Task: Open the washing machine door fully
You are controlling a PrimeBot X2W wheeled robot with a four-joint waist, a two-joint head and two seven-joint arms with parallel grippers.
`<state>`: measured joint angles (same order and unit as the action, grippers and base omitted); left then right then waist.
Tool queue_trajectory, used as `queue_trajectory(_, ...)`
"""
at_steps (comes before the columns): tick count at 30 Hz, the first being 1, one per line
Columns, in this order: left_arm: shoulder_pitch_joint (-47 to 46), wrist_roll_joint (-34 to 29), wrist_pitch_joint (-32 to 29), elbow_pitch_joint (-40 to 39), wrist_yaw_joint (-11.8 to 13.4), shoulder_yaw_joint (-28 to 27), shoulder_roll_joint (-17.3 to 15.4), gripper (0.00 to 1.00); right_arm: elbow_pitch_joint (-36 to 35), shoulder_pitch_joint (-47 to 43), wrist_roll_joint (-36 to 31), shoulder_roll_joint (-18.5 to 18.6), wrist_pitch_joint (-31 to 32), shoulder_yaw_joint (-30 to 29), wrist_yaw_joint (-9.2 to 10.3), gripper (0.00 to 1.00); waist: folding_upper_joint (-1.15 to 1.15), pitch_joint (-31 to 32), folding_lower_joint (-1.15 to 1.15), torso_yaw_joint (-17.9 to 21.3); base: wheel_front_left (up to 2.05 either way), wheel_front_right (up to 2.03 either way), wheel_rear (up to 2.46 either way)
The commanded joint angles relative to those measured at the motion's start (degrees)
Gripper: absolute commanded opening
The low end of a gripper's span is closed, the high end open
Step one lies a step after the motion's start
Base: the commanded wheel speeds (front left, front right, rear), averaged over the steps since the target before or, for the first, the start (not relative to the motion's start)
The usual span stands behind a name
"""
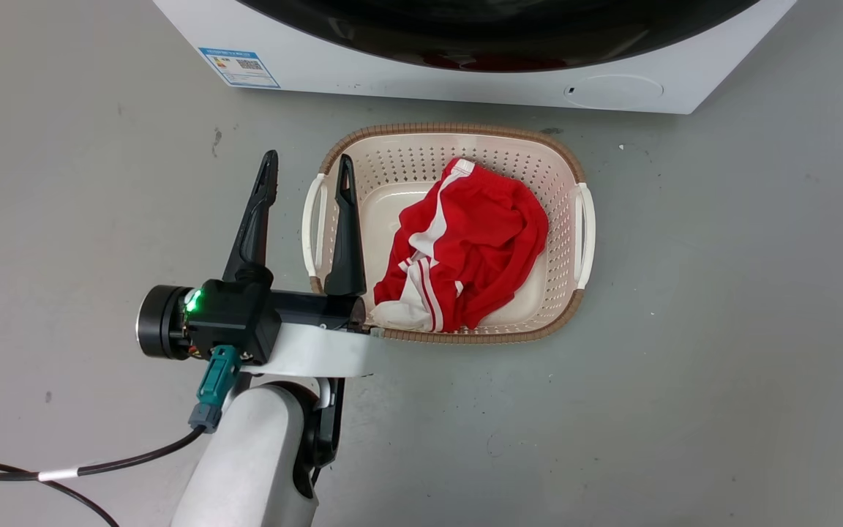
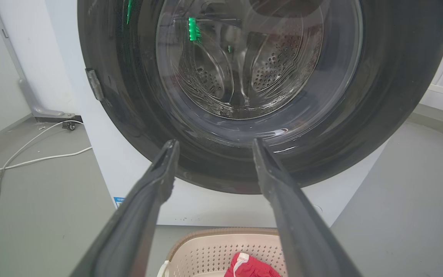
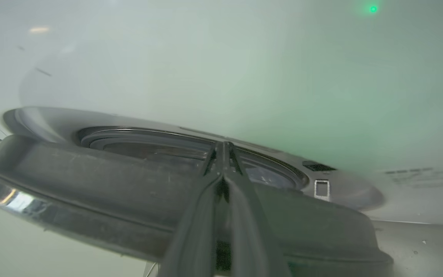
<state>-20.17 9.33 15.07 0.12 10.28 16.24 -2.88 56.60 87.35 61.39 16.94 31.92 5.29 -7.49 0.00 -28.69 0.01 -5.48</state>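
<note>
The washing machine (image 1: 465, 84) stands across the top of the head view, its black-rimmed washing machine door (image 1: 495, 36) cut off by the frame. My left gripper (image 1: 308, 157) hangs open over the basket's left edge and holds nothing. In the left wrist view the left gripper (image 2: 214, 143) points at the door (image 2: 379, 96) from a short distance, and the drum shows through the glass. In the right wrist view the door (image 3: 90, 184) stands slightly ajar from the machine's front (image 3: 244, 77). My right gripper (image 3: 223, 148) is shut, its fingers lying across the door's inner rim with the tips in the gap.
A beige laundry basket (image 1: 465, 129) with a red and white garment (image 1: 465, 241) sits on the grey floor just in front of the machine. White cables (image 2: 25, 159) lie on the floor to the machine's left. A latch slot (image 3: 321, 188) shows on the machine's front.
</note>
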Motion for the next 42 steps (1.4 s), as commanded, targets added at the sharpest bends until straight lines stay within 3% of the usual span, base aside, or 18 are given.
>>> queue_trajectory(1, -0.66, 0.05, 0.15, -0.12, 0.23, -0.03, 0.01, 1.0, 0.25, 0.87, -0.21, -0.73, 0.52, 0.27, 0.0, 0.0, 0.0, -0.09, -0.01, 0.03, 0.0, 0.0, 0.0)
queue_trajectory(19, 1.63, 0.47, 0.15, 1.81, -0.25, -0.62, 0.01, 1.0, -5.61, -7.76, 7.85, -0.74, 19.56, -1.42, 0.0, 0.0, 0.0, 4.25, -0.01, 1.07, 0.0, 0.0, 0.0)
queue_trajectory(28, 4.0, 0.13, 0.15, 3.46, -1.18, -2.17, 0.01, 1.0, -9.1, -16.17, 10.86, -3.07, 25.28, -1.19, 0.0, 0.0, 0.0, 9.35, -0.01, 1.8, 0.0, 0.0, 0.0)
queue_trajectory(42, 9.9, -0.75, 0.15, 5.1, -3.53, -6.62, 0.02, 1.0, -14.48, -30.65, 14.56, -10.29, 29.78, -0.35, 0.0, 0.0, 0.0, 19.12, -0.01, 2.09, 0.0, 0.0, 0.0)
